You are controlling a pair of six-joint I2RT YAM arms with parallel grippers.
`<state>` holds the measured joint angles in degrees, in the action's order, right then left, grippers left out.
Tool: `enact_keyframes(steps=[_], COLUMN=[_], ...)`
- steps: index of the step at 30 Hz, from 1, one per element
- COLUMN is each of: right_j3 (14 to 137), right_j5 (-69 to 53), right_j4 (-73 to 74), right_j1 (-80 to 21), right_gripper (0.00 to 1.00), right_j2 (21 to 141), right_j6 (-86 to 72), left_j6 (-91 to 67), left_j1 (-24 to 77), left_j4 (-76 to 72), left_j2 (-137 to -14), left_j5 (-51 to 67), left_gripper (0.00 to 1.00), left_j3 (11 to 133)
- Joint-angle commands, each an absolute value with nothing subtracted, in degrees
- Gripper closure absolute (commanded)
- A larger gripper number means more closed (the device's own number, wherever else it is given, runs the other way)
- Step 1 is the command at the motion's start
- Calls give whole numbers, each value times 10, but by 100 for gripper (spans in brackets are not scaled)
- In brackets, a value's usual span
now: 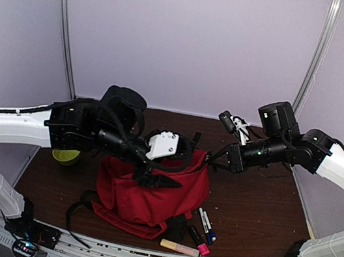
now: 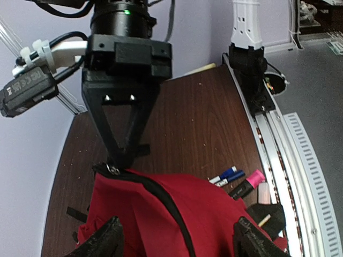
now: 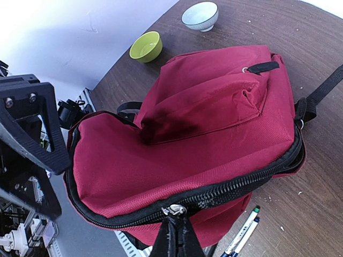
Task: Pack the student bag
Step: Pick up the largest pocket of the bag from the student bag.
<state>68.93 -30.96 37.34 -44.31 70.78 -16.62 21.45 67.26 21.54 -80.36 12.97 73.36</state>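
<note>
Bag [image 1: 148,194] sits mid-counter [image 1: 257,209], slumped and soft, with its zipper edge lifted toward the right arm. Right pincer [image 3: 174,241] is clamped together on the zipper pull [image 3: 174,210], tips only, a thin bite. Left pincer [image 2: 179,243] is spread apart just above the red fabric and holds nothing. How far the mouth is unzipped I can't tell from these views. Main risk, as I read it: nothing pins the bag down, so any tug on the pull will likely drag or lift the whole bag instead of running the zipper. Second risk: the pull is small and metal, and an off-axis tug could pop it out of the tips and let the edge drop and the mouth sag shut. Third: the two pincers are close together over the same edge, so a left move to grab the fabric could clip the right fingers or snag a loose black strap. Further out, the pens [image 1: 205,225], pink marker [image 2: 251,183] and highlighter [image 1: 180,247] lie just beside the bag's near corner and close to the counter's front edge. If the bag slides that way it could sweep them off. Green bowl [image 3: 146,46] and pale bowl [image 3: 200,15] are well apart on the far side, low concern.
</note>
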Motion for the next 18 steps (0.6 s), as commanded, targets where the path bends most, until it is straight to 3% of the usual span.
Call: enact_keyframes(steps=[1,8,11,13,17,18], right_j3=[697,705,712,716,715,715], right_j5=[-291,-268,-256,-250,-251,-252], right_j4=[324,337,349,354,355,356], right_j1=[-446,-445,-443,-436,-414,-408], right_gripper=[100,100,100,100,100,100], right_j2=[697,692,692,690,685,684], right_j6=[-169,-156,-145,-141,-138,-137], left_j6=[173,161,160,159,158,156], left_j1=[671,671,671,671,671,671], left_j4=[128,193,193,193,224,232], left_j2=[-849,-937,-934,-927,-912,-907], left_j5=[130,80,57,49,34,27], left_gripper=[27,31,51,74,100,100], left_j3=[781,837,835,826,808,801])
